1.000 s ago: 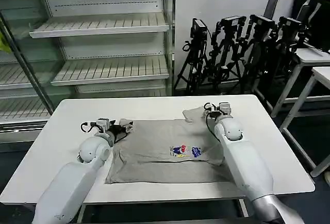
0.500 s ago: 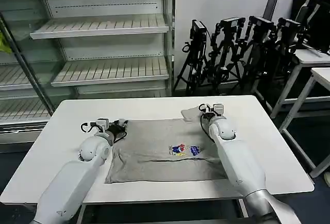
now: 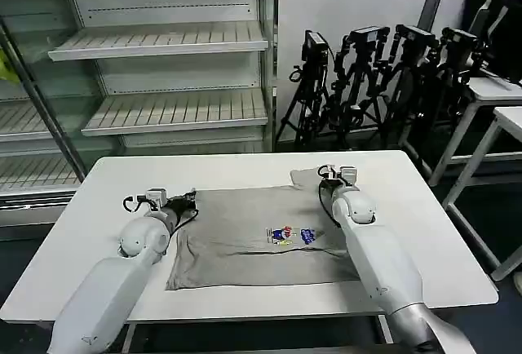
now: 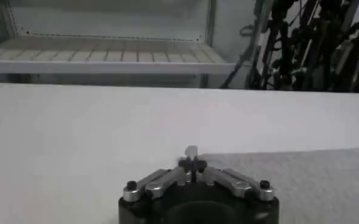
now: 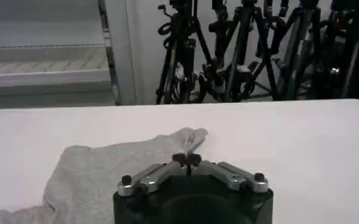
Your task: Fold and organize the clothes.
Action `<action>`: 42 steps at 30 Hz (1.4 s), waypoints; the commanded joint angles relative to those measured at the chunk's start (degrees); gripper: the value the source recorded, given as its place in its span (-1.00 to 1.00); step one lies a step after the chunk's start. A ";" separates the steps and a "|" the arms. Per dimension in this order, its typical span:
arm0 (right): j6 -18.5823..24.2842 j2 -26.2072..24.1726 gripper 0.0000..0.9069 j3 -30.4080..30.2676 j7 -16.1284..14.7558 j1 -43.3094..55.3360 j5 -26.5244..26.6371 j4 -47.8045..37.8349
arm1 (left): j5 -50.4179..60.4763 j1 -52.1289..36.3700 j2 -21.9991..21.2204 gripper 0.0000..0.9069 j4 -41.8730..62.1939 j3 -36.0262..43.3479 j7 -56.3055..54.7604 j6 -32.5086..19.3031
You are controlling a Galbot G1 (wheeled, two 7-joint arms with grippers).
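Observation:
The clothes are one light grey T-shirt point(image 3: 245, 232) lying mostly flat on the white table point(image 3: 90, 207), with a small multicoloured print point(image 3: 289, 235) facing up. My left gripper point(image 3: 192, 200) is low at the shirt's far left corner. Its jaws are shut, and a small tab of fabric shows between the fingertips in the left wrist view point(image 4: 192, 162). My right gripper point(image 3: 328, 174) is at the far right sleeve point(image 3: 306, 179), shut on a pinch of that cloth point(image 5: 187, 159). The sleeve spreads out beside it point(image 5: 100, 176).
Empty metal shelving point(image 3: 163, 109) stands behind the table. Black tripods point(image 3: 375, 77) cluster at the back right. More white tables point(image 3: 497, 101) stand at the far right. Bare tabletop surrounds the shirt on all sides.
My right gripper has stayed nearly in place and closed on the sleeve. The left gripper has slid a little left along the shirt's far edge. The print has shifted slightly away from me.

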 commanded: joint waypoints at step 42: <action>2.67 -7.81 -0.02 14.45 -0.34 -46.47 -5.59 47.42 | 3.95 30.91 8.93 0.11 -29.99 -12.33 2.46 -0.21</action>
